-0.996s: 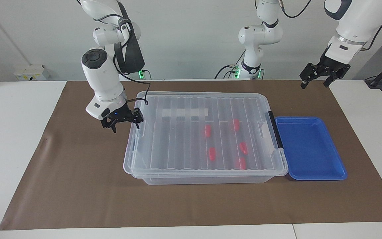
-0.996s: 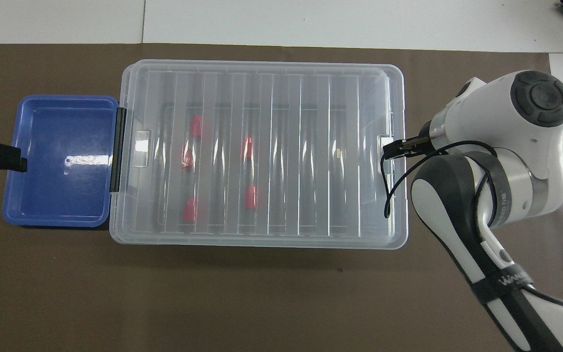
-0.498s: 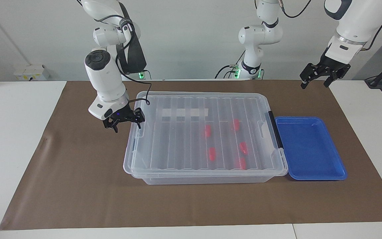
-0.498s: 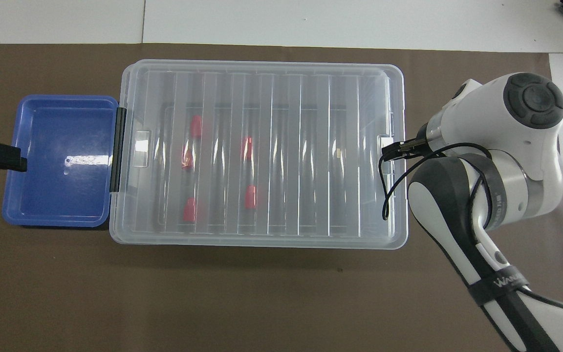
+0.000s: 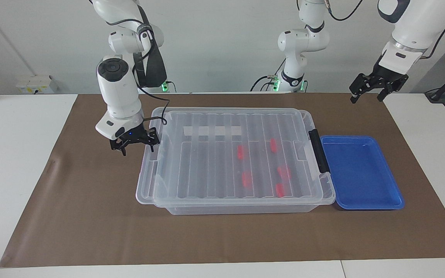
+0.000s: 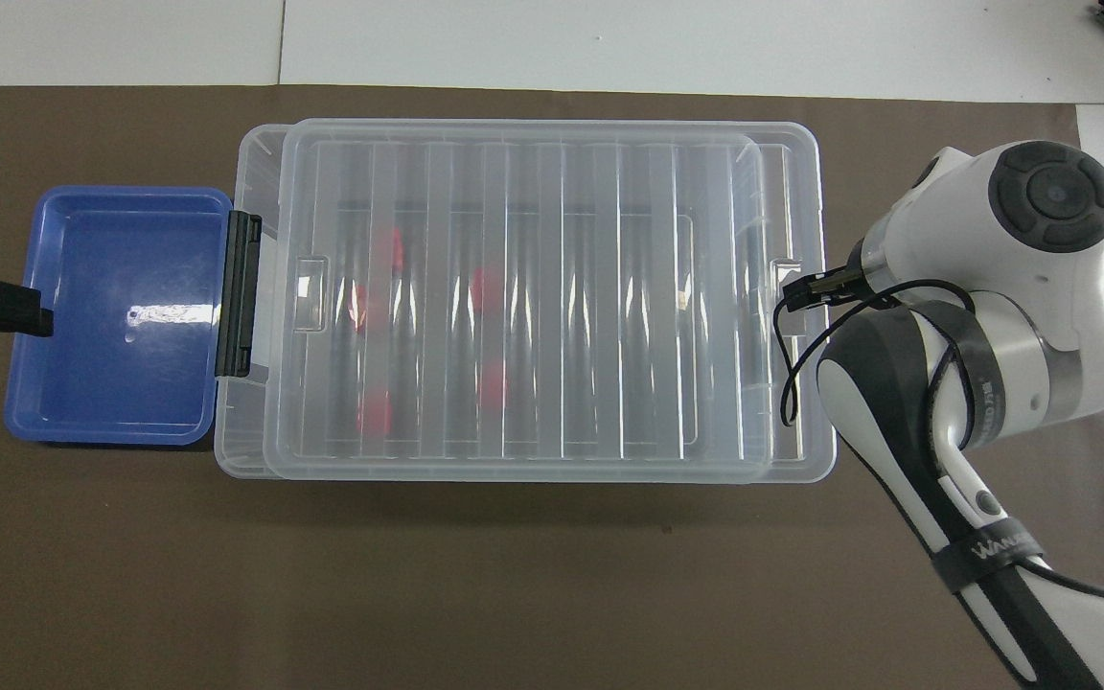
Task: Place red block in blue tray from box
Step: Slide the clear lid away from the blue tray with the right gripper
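While the ribbed lid blurs the red blocks, the right gripper has jaws spread at its edge; the left gripper, jaws spread, hangs cut off overhead.

Both views are bright and evenly lit from above, with sharp focus throughout. Shadows are soft and short: a thin dark band along the lower edge of the box. Glare streaks run down the lid ribs at centre frame, veiling the red shapes beneath, and a white highlight sits on the tray floor.
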### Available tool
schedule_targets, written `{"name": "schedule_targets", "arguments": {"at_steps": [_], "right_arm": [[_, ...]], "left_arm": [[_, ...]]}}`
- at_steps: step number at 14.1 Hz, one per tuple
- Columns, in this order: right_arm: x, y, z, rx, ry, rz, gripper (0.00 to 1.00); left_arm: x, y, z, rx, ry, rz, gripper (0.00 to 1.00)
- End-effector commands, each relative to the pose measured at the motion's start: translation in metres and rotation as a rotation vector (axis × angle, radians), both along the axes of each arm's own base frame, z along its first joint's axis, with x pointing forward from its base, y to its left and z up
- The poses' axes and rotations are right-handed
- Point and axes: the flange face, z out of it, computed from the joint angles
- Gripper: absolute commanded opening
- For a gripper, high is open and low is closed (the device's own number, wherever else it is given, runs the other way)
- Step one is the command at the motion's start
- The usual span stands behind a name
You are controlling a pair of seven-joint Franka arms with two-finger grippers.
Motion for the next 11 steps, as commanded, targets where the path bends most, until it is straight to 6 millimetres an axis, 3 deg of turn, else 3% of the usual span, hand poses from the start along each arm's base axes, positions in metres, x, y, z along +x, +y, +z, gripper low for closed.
{"name": "schedule_targets", "arguments": {"at_steps": [1,8,11], "right_arm": [[0.0,-0.023,-0.001,-0.051,0.0,-0.018,1.0],[0.002,-0.07,0.002,-0.076,0.031,-0.064,1.0],[0.001,-0.081,0.007,-0.081,0.056,-0.082,1.0]], "left_arm": [[-0.002,0.002,0.0,0.009,-0.014,0.01,1.0],[-0.001,0.002,0.001,0.01,-0.025,0.013,1.0],[0.004,-0.006,0.002,0.007,-0.062,0.047,1.0]]}}
